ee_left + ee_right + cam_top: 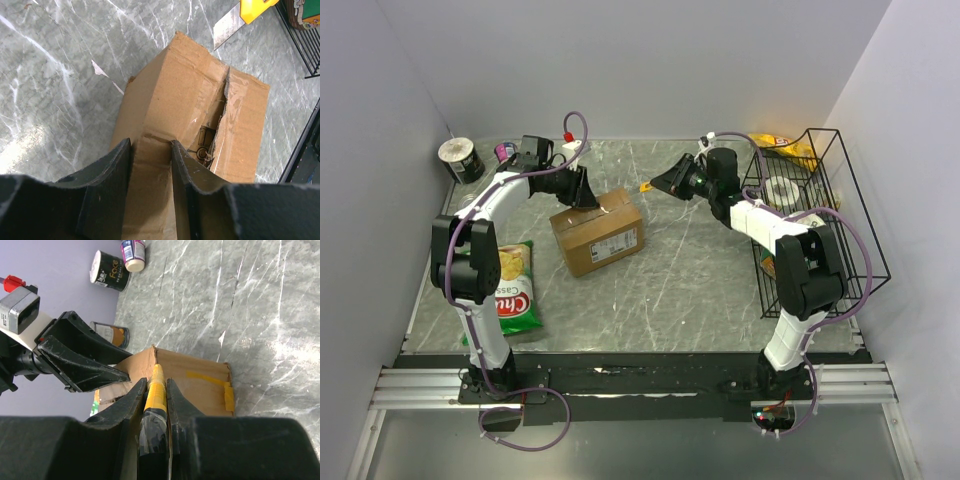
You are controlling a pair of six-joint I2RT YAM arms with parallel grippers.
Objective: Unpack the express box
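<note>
The express box (598, 232) lies on the marble table, a brown carton with a white label on its near side. Its taped top seam is torn into a jagged slit (222, 117), and printed packaging shows inside. My left gripper (582, 190) sits at about the middle of the box's far edge, its jaws (151, 145) closed on a creased strip of the cardboard. My right gripper (670, 180) is shut on a yellow utility knife (157, 395). The knife's blade (227, 25) hovers just past the box's far right corner, clear of the cardboard.
A green chips bag (515, 290) lies near the left arm. A black wire rack (820, 210) on the right holds a yellow packet (775, 143) and a tape roll (782, 188). Cans (462, 158) stand at the back left, among them a black one (111, 271).
</note>
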